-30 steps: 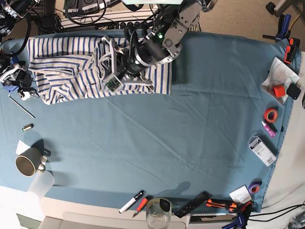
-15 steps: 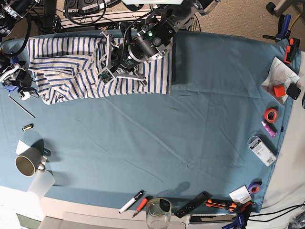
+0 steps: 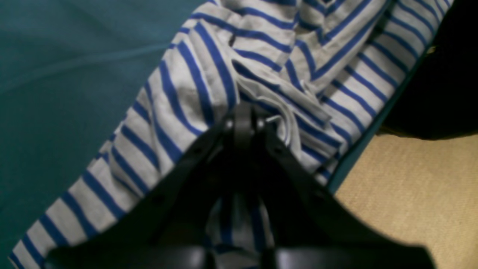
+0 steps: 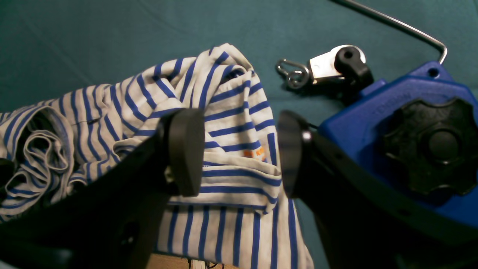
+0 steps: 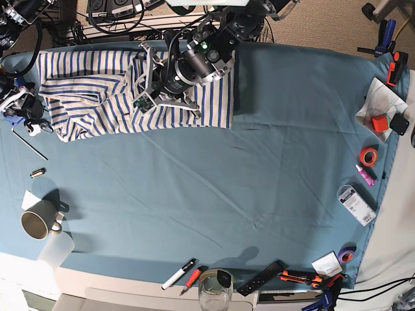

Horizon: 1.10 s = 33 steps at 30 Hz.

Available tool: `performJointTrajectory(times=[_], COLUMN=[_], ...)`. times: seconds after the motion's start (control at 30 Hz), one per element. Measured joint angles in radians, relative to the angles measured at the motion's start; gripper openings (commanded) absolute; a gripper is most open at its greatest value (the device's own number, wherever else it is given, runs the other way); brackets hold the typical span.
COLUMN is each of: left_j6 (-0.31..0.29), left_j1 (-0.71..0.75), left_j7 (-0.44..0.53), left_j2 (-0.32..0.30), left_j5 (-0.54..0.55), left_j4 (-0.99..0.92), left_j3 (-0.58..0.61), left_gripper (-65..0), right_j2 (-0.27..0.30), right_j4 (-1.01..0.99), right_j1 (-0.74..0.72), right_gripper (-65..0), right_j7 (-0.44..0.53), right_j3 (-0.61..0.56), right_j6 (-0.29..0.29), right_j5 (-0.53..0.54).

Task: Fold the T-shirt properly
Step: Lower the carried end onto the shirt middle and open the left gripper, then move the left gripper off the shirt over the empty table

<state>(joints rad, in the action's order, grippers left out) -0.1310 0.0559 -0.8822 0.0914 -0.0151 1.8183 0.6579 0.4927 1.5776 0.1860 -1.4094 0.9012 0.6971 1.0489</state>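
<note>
The T-shirt [image 5: 84, 97], white with blue stripes, lies crumpled at the far left corner of the teal table cloth [image 5: 246, 181]. My left gripper [image 5: 144, 72] reaches in from the far side and sits over the shirt's middle. In the left wrist view the left gripper [image 3: 242, 116] is shut on a raised fold of the T-shirt [image 3: 194, 86]. My right gripper [image 5: 29, 113] is above the shirt's left end. In the right wrist view the right gripper [image 4: 239, 149] stands part open well above the T-shirt [image 4: 123, 97], with a hem and a small orange label showing between its pads.
A blue clamp [image 4: 392, 112], a metal snap hook [image 4: 325, 65] and a hex key [image 5: 29, 144] lie beside the right gripper. A mug [image 5: 35, 223], markers [image 5: 178, 274], a glass [image 5: 216, 290] and tape rolls [image 5: 369, 155] line the near and right edges. The table's far edge drops to the floor [image 3: 410, 186].
The left arm has moved down a little, and the shirt lies much as before. The right gripper has stayed where it was, part open.
</note>
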Motion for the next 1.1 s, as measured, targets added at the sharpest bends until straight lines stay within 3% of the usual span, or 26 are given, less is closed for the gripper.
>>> performJointTrajectory(times=[0.1, 0.17, 0.2, 0.23, 0.27, 0.3, 0.33, 0.4, 0.47, 0.5, 0.57, 0.67, 0.77, 0.93, 1.1], left_j6=[-0.024, -0.025, -0.095, -0.145, -0.089, -0.013, -0.011, -0.084, -0.129, -0.128, -0.099, -0.087, -0.108, -0.09, -0.106], left_j1=[0.016, 0.022, -0.027, -0.215, -0.332, -0.393, -0.441, -0.395, -0.271, -0.239, -0.314, -0.375, -0.28, -0.344, -0.294], left_j7=[-0.003, -0.006, -0.015, -0.073, -0.102, 0.055, 0.101, 0.059, -0.067, -0.072, -0.037, 0.056, -0.055, 0.022, -0.024], left_j2=[0.005, 0.005, -0.004, -0.04, -0.065, -0.082, -0.115, -0.104, -0.12, -0.142, -0.148, -0.131, -0.141, -0.14, -0.142], left_j5=[0.009, 0.072, 0.15, 0.241, 0.128, 0.085, 0.098, 0.215, 0.241, 0.241, 0.204, 0.235, 0.246, 0.26, 0.268], left_j4=[0.0, -0.001, -0.051, -0.156, -0.165, -0.11, -0.061, -0.077, -0.119, -0.12, -0.116, -0.068, -0.112, -0.087, -0.102], left_j3=[-0.06, -0.104, -0.139, -0.174, -0.214, -0.295, -0.324, -0.299, -0.253, -0.253, -0.279, -0.293, -0.271, -0.287, -0.276], left_gripper=[-65.0, -65.0, -65.0, -65.0, -65.0, -65.0, -65.0, -65.0, -65.0, -65.0, -65.0, -65.0, -65.0, -65.0, -65.0], right_j2=[0.0, 0.0, 0.0, -0.003, -0.002, -0.001, 0.002, -0.003, -0.002, -0.002, -0.005, -0.006, -0.005, -0.01, -0.009], right_j4=[0.0, 0.0, 0.0, 0.001, 0.006, 0.0, -0.01, 0.003, 0.013, 0.003, -0.012, -0.001, 0.003, -0.005, -0.005], right_j1=[0.0, 0.0, -0.001, -0.006, 0.013, 0.018, 0.004, -0.013, -0.01, 0.0, -0.002, -0.037, -0.024, -0.027, -0.025], right_gripper=[-33.4, -33.4, -33.4, -33.4, -33.4, -33.4, -33.4, -33.4, -33.4, -33.4, -33.4, -33.4, -33.4, -33.4, -33.4], right_j7=[0.0, 0.0, 0.0, 0.001, 0.009, -0.003, -0.017, 0.026, 0.029, 0.007, -0.007, 0.042, 0.034, 0.038, 0.037], right_j3=[0.0, 0.0, 0.0, -0.002, 0.004, 0.013, 0.01, -0.005, -0.005, 0.003, 0.011, -0.002, 0.001, 0.0, 0.001], right_j6=[0.0, 0.0, 0.0, 0.0, 0.006, 0.003, -0.016, 0.003, 0.006, 0.006, -0.004, 0.0, 0.003, 0.0, 0.0], right_j5=[-0.001, 0.0, -0.002, 0.004, 0.04, -0.006, -0.064, 0.05, 0.008, -0.051, -0.129, -0.082, -0.116, -0.134, -0.143])
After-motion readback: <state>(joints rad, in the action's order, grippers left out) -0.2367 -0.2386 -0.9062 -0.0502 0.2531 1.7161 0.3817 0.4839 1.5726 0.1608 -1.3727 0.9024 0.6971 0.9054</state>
